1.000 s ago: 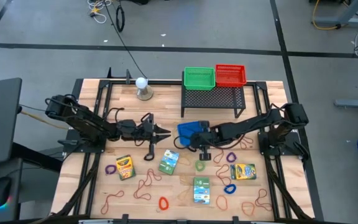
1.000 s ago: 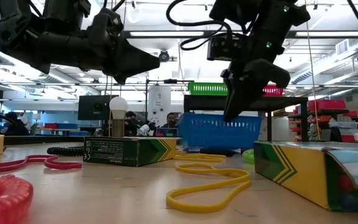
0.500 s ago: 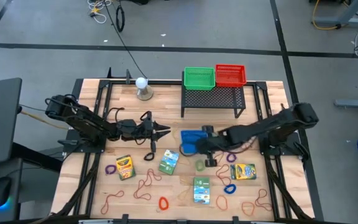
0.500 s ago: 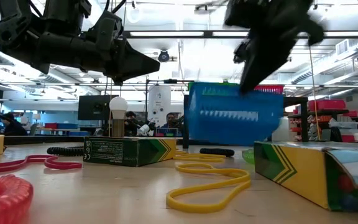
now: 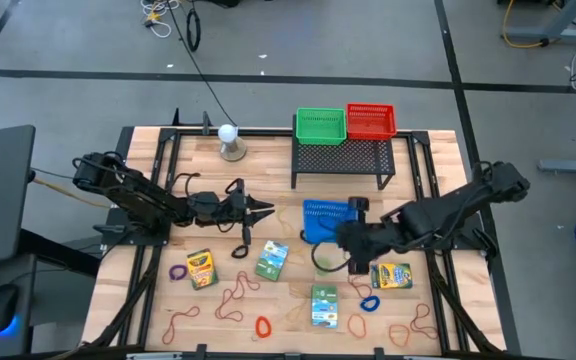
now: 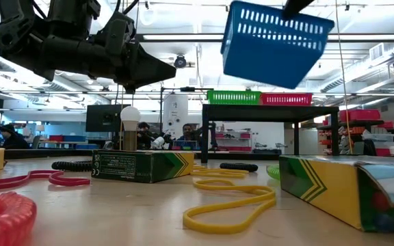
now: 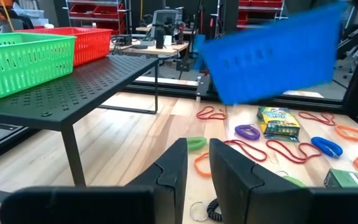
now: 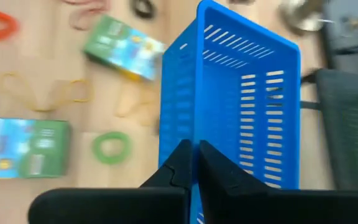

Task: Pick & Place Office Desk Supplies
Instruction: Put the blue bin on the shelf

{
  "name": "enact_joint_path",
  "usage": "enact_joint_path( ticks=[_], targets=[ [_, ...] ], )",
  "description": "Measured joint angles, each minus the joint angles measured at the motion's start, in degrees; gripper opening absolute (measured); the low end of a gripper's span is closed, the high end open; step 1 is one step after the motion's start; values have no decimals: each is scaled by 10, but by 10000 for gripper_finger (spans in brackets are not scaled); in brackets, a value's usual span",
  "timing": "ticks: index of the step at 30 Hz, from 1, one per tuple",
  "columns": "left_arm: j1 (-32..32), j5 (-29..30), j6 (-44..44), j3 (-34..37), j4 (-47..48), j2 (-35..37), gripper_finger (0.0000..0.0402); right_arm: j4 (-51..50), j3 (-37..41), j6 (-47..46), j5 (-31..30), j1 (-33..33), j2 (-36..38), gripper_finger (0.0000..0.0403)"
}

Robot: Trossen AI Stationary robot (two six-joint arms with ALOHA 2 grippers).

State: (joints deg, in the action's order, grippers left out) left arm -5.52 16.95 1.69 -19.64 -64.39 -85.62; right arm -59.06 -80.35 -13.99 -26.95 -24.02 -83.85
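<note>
My right gripper (image 5: 349, 238) is shut on a blue slotted basket (image 5: 325, 219), which hangs high above the table in the low view (image 6: 276, 44) and also shows in the left wrist view (image 7: 272, 53). My left gripper (image 5: 267, 211) is part open and empty above the table's left middle, its fingers pointing toward the table's right edge. Green and yellow crayon boxes (image 5: 201, 268) (image 5: 272, 260) (image 5: 324, 305) (image 5: 391, 275) lie flat on the table's near half, among reddish rubber bands (image 5: 232, 300) and small coloured loops (image 5: 178, 271) (image 5: 263, 326) (image 5: 369, 302). My right gripper holds the blue basket by the rim of one side wall (image 8: 196, 134), one finger inside the basket and one outside. The basket reaches away from the fingers with its open side toward the wrist camera. It is lifted clear of the table and tilted (image 6: 276, 44).
A black mesh rack (image 5: 340, 158) stands at the back right with a green basket (image 5: 321, 125) and a red basket (image 5: 371, 120) on it. A white ball on a round stand (image 5: 231, 142) is at the back. A yellow rubber band (image 6: 228, 205) lies near the front.
My right gripper has gone up and a little toward the table's right edge with the blue basket. The basket stood on the table a second ago; now it is lifted clear, high up and tilted.
</note>
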Motion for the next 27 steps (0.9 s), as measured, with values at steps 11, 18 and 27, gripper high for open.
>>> enact_joint_path(
  ticks=[11, 18, 27],
  targets=[
    [0, 0, 0, 0, 3, 0, 73, -93, -5, 147, -80, 153, -2, 12],
    [0, 0, 0, 0, 3, 0, 73, -75, 29, 214, -72, 219, -2, 12],
    [0, 0, 0, 0, 3, 0, 73, -45, 39, 274, -62, 261, -2, 12]
  ],
)
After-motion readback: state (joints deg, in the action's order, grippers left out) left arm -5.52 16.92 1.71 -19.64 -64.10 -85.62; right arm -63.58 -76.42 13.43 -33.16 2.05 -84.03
